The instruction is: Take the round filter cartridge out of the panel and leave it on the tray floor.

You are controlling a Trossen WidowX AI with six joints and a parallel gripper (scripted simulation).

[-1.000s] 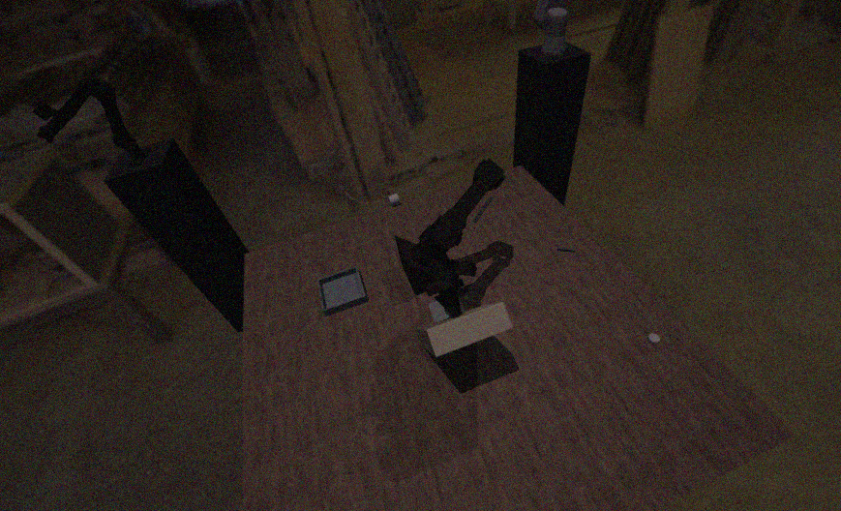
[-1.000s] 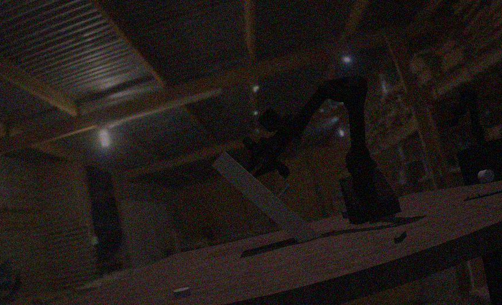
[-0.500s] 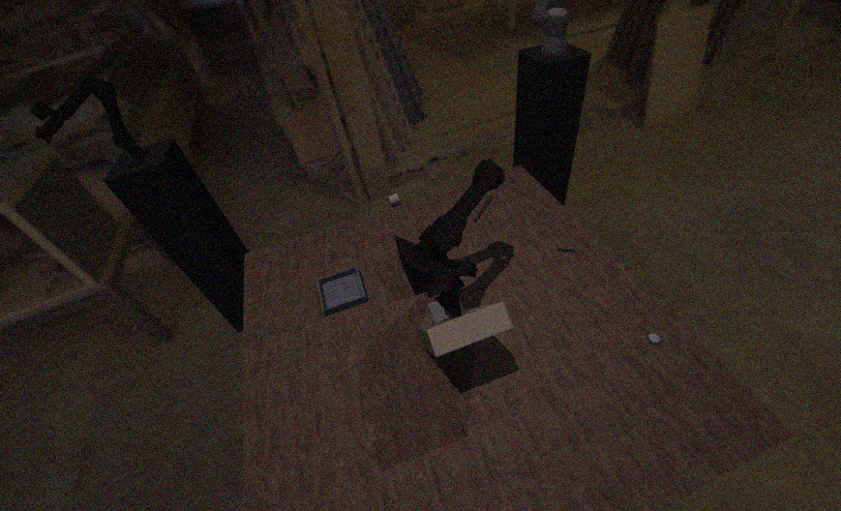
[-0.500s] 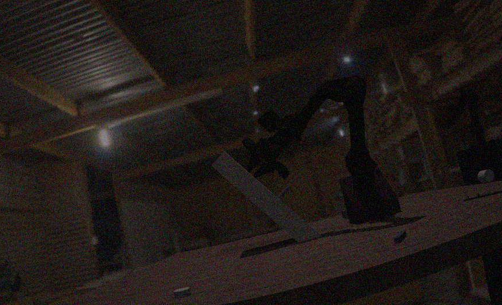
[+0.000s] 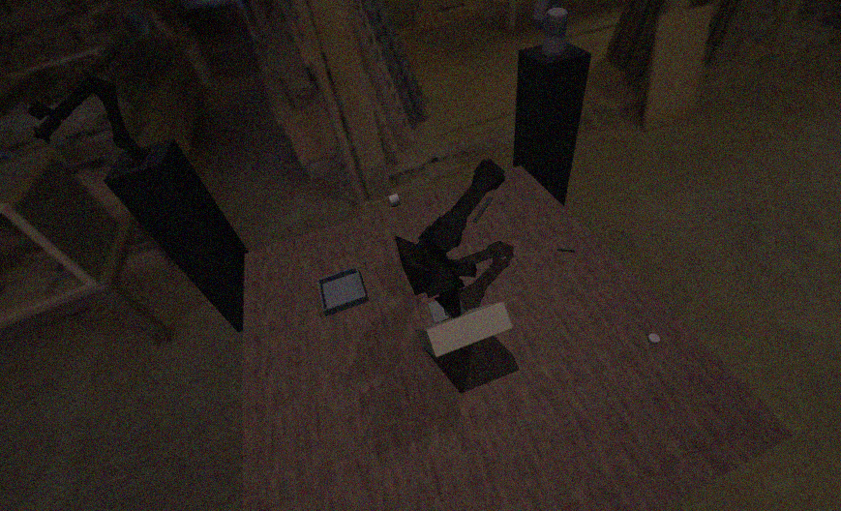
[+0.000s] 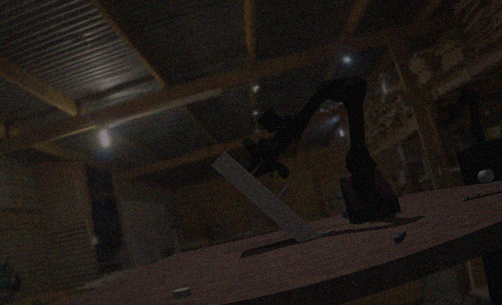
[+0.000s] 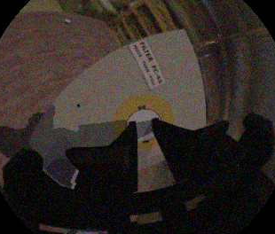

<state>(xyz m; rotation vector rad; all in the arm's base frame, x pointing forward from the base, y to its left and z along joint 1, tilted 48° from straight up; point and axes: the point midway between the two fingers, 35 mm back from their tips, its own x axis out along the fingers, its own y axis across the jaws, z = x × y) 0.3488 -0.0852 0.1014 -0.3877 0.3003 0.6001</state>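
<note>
Near the centre of the wrist frame, we see the filter cartridge (image 7: 144,116) in the panel (image 5: 470,328) (image 6: 258,193) (image 7: 97,89), our gripper (image 5: 453,311) (image 6: 255,173) (image 7: 143,122) at its face; its jaws stand slightly apart, but we cannot tell whether they grasp it.

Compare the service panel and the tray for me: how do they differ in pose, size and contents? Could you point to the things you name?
The service panel (image 5: 470,328) (image 6: 260,194) (image 7: 101,86) leans at a slant, while the tray (image 5: 322,296) lies flat. The panel is clearly the larger; the tray is small and low-rimmed. The panel holds the round cartridge (image 7: 144,114); the tray shows none on its floor. Both stand on the table (image 5: 346,405) (image 6: 192,270) (image 7: 39,66).
</note>
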